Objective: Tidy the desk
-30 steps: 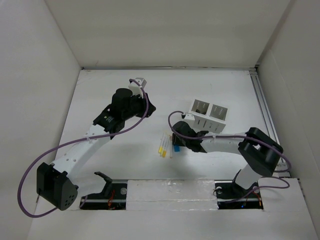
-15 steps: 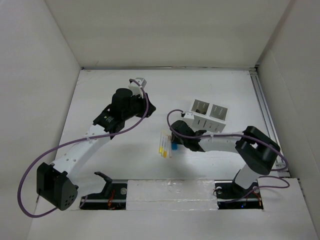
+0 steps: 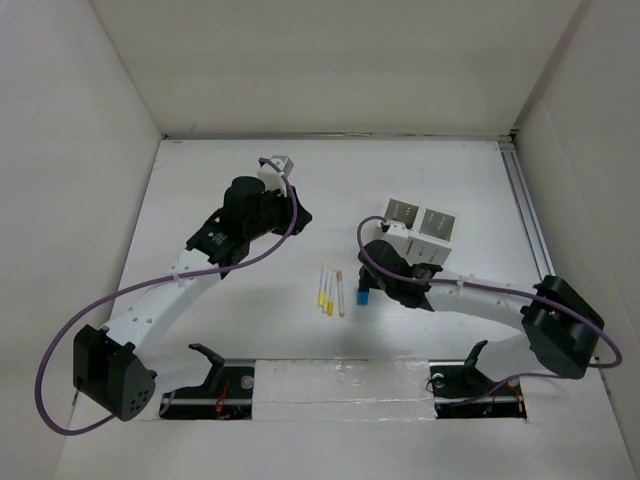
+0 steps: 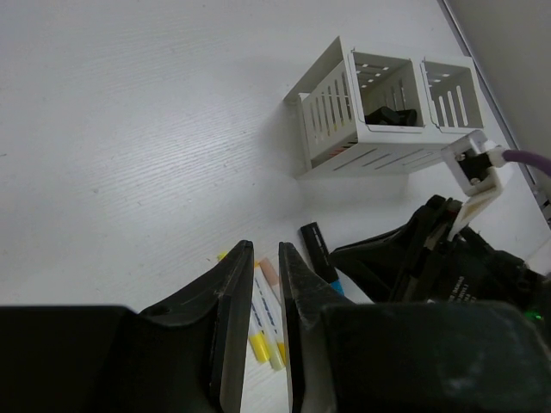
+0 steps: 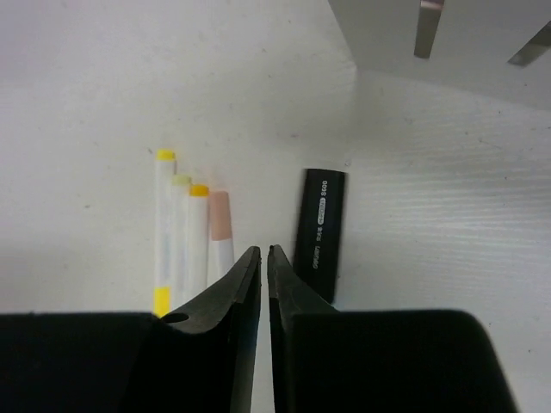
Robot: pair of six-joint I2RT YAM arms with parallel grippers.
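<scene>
Right wrist view: right end effector [image 5: 263, 251] nearly closed, only a thin slit between the fingers and nothing in it, low over the bench [image 5: 112, 95]. Peach-capped marker [image 5: 219, 217] is at its 11 o'clock, barrel running in under the fingers. Black marker [image 5: 320, 231] is at 2 o'clock, just beside. Yellow-capped markers [image 5: 162, 232] are at 10 o'clock, side by side.

Left wrist view: left end effector [image 4: 265, 249] also close to shut, narrow gap, empty, raised and facing the markers. Holder box [image 4: 331, 103] is at its 1 o'clock, something dark in one compartment.

Top view: the bench is the flat white top under everything, panels around it, metal rail [image 3: 522, 200] along its 3 o'clock edge. Markers lie near centre, holder box at their 2 o'clock.

Judgement: the bench is rigid and fixed, nothing to grip there. The loose markers look light, stiff, smooth and likely to roll, so take one mid-barrel with the fingers across its axis.
</scene>
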